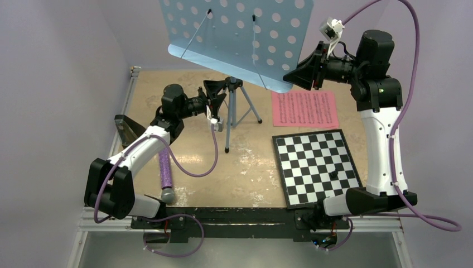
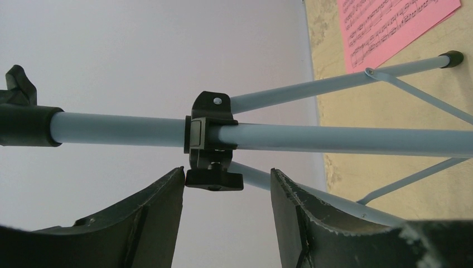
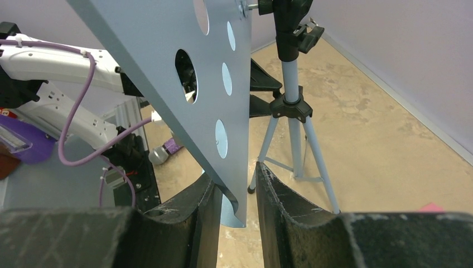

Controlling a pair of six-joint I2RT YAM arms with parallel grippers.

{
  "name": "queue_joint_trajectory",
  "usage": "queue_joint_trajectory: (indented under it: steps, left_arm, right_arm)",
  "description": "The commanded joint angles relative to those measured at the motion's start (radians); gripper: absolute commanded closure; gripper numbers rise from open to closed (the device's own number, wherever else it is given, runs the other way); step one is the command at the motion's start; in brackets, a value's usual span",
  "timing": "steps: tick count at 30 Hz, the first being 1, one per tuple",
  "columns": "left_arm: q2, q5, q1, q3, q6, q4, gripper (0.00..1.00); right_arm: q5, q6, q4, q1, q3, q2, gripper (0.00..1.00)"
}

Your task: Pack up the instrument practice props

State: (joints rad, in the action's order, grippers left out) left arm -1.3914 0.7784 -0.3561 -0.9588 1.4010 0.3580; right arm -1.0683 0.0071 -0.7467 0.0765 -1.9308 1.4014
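Pinching music stand [image 3: 167,72] edge, right gripper [image 3: 234,174] nearly closed; left gripper [image 2: 227,172] spread (astride clamp knob [image 2: 215,180]).

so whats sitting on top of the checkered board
One small black object sits on the checkered board, toward its near right corner; too small to identify. The right arm covers that corner's edge, so anything there is hidden.
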Motion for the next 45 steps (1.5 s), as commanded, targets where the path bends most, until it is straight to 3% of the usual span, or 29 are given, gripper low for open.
queue_joint_trajectory:
  steps: [1, 9, 18, 23, 30, 38, 45]
  left_arm:
    - [-0.012, 0.017, -0.01, -0.041, 0.032, 0.054, 0.41]
    - [-0.026, 0.006, -0.013, -0.074, 0.055, 0.0, 0.53]
    - [-0.037, -0.005, -0.015, -0.081, 0.068, -0.003, 0.56]
    - [-0.034, -0.009, -0.015, -0.126, 0.043, -0.101, 0.74]
    - [-0.015, -0.014, -0.015, -0.181, -0.278, -0.131, 1.0]
    - [0.0, 0.027, -0.008, -0.214, -0.691, -0.169, 1.0]
    - [-0.011, 0.09, 0.0, -0.222, -0.956, -0.163, 1.0]
  right_arm:
    - [-0.024, 0.013, 0.027, -0.005, 0.001, -0.005, 0.69]
    - [-0.022, 0.017, 0.029, -0.005, -0.007, 0.005, 0.69]
    - [-0.021, 0.017, 0.028, -0.006, -0.013, 0.012, 0.69]
    - [-0.019, 0.017, 0.027, -0.006, -0.011, 0.015, 0.69]
    - [-0.019, 0.014, 0.025, -0.005, -0.014, 0.018, 0.69]
    - [-0.021, 0.012, 0.025, -0.005, -0.017, 0.025, 0.69]
    - [-0.024, 0.014, 0.026, -0.005, -0.017, 0.028, 0.68]
